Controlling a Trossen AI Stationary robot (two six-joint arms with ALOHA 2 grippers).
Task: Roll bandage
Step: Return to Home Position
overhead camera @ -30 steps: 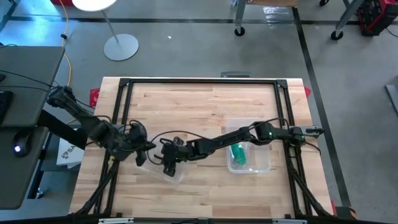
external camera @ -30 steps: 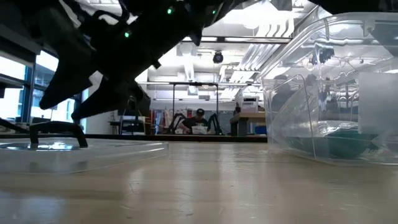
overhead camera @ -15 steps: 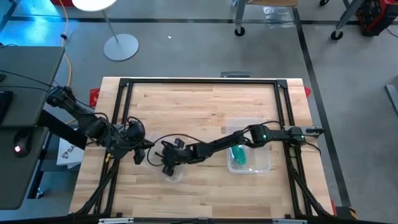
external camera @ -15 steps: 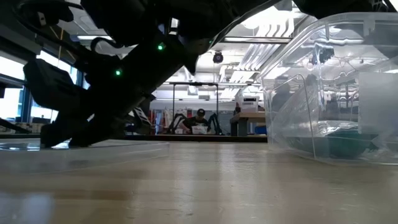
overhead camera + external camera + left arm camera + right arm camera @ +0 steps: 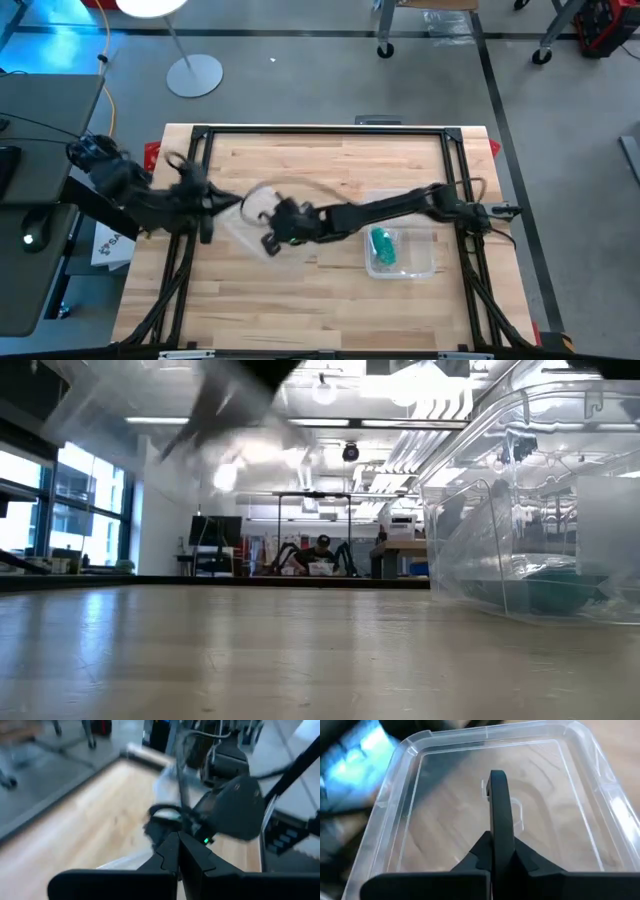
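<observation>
Overhead first: the small green roll of bandage (image 5: 383,247) lies in the clear plastic bin (image 5: 428,268) at the lower right of the wooden table (image 5: 330,160), its long axis running top to bottom of the frame. Your right gripper (image 5: 273,228) sits left of centre, so the bin lies off to its right, well apart. The left gripper (image 5: 204,203) is farther left again, near the table's left edge (so the right arm is the nearer one). A clear rectangular lid (image 5: 247,215) shows at the right gripper, not on the bin.

Table-level view: the bandage sits low inside the bin at the right; the upper left shows only a blurred clear shape, off the tabletop.

Left wrist view: that arm's fingers meet, holding nothing.

Right wrist view: the fingers are pressed together over the lid's middle. I judge they pinch it, so closing the bin means carrying it rightward.
</observation>
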